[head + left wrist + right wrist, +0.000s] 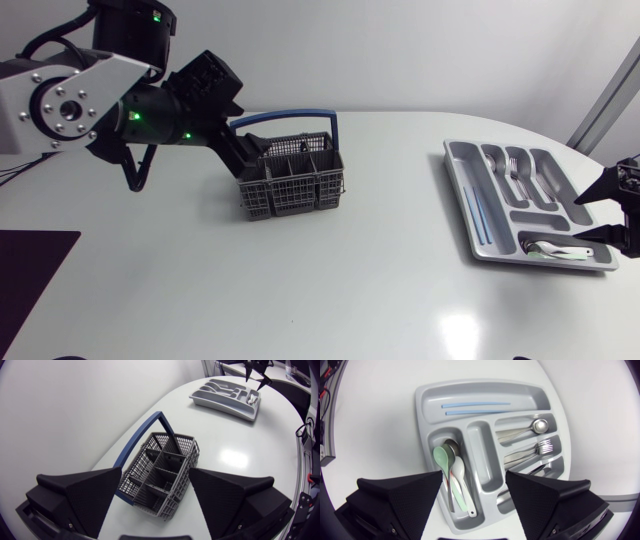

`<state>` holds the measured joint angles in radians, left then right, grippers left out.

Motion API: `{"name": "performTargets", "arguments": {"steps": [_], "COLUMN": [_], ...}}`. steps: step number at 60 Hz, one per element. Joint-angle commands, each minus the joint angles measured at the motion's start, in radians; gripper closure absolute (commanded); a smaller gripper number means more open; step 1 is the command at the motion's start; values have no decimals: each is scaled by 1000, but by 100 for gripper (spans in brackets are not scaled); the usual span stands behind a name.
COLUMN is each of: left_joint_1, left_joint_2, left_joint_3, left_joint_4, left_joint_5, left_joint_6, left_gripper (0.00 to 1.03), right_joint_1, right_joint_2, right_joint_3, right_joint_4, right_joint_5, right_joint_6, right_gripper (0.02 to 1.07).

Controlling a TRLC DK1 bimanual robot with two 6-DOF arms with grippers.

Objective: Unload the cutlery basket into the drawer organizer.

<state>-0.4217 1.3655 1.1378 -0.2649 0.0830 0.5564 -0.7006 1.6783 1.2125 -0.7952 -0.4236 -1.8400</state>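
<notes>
The left pincer (155, 472) hangs with its two black wedges spread wide, gripping nothing. Straight ahead of it, framed between the fingers, stands the grey mesh cutlery basket (162, 477), upright on the white tabletop (235, 455), its blue handle (142, 435) arching over the top. Seen from above, this pincer sits at the basket's rear left corner, close by the foot of the handle (whether a finger actually touches the mesh, I cannot tell). Dividers split the basket into several small cells. The left arm (70, 100) comes in from the left side, small green lights glowing on its dark joints.

Well apart from all that, at the right side of the tabletop, the right pincer (474, 474) is likewise open, with its fingers apart and nothing between them. It is poised at the outer long side of the grey drawer organizer (422, 410), the side facing away from the basket. In the long compartment farthest from this pincer, two thin blue sticks (476, 407) lie side by side. In the compartments closer to it there is a metal spoon (522, 430), then a fork (530, 452), and nearest of all another metal piece mostly hidden behind a finger. In the crosswise compartment at one end, a pale green spoon (441, 459) and a white spoon (463, 485) rest on top of a metal one (451, 449).
</notes>
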Motion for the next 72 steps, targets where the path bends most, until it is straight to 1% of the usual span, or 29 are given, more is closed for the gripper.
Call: {"name": "performTargets", "arguments": {"steps": [1, 5, 11, 12, 17, 20, 26, 32, 36, 46, 48, 53, 57, 60, 65, 68, 70, 72], "left_joint_1": [37, 74, 115, 138, 185, 219, 258, 293, 305, 324, 324, 324, 324, 325, 327, 327, 327, 327], "left_joint_2": [-13, -5, 9, 15, 33, 52, 93, 142, 190, 294, 316, 360, 396, 425, 472, 497, 514, 529], "left_joint_3": [-35, -47, -55, -55, -53, -52, -50, -52, -44, -4, 5, 30, 54, 80, 120, 142, 152, 165], "left_joint_4": [-2, 9, 10, 12, 12, 15, 26, 43, 61, 76, 79, 82, 85, 87, 87, 92, 98, 104], "left_joint_5": [23, 43, 58, 69, 89, 100, 103, 115, 116, 115, 115, 115, 115, 115, 115, 113, 112, 112], "left_joint_6": [-29, -36, -46, -46, -53, -59, -61, -62, -62, -64, -64, -66, -67, -79, -92, -95, -101, -110], "left_gripper": [10, 10, 10, 10, 10, 11, 12, 12, 12, 14, 14, 14, 14, 16, 16, 16, 17, 18], "right_joint_1": [30, 81, 154, 182, 270, 340, 458, 592, 668, 836, 866, 928, 961, 978, 992, 1000, 1003, 1006], "right_joint_2": [-42, -68, -101, -114, -147, -170, -189, -167, -157, -118, -103, -48, 8, 60, 136, 178, 205, 228], "right_joint_3": [10, 1, -33, -47, -93, -136, -188, -203, -206, -231, -232, -208, -159, -117, -51, -13, 15, 39], "right_joint_4": [-47, -56, -41, -22, 60, 133, 223, 312, 366, 577, 613, 662, 649, 649, 645, 645, 643, 643], "right_joint_5": [-38, -69, -99, -110, -122, -122, -118, -98, -61, 112, 132, 200, 215, 227, 227, 227, 227, 227], "right_joint_6": [88, 191, 288, 326, 443, 512, 604, 756, 828, 995, 1016, 1068, 1081, 1098, 1124, 1154, 1177, 1196], "right_gripper": [6, 6, 6, 6, 6, 6, 6, 6, 6, 6, 6, 6, 6, 14, 31, 46, 59, 70]}}
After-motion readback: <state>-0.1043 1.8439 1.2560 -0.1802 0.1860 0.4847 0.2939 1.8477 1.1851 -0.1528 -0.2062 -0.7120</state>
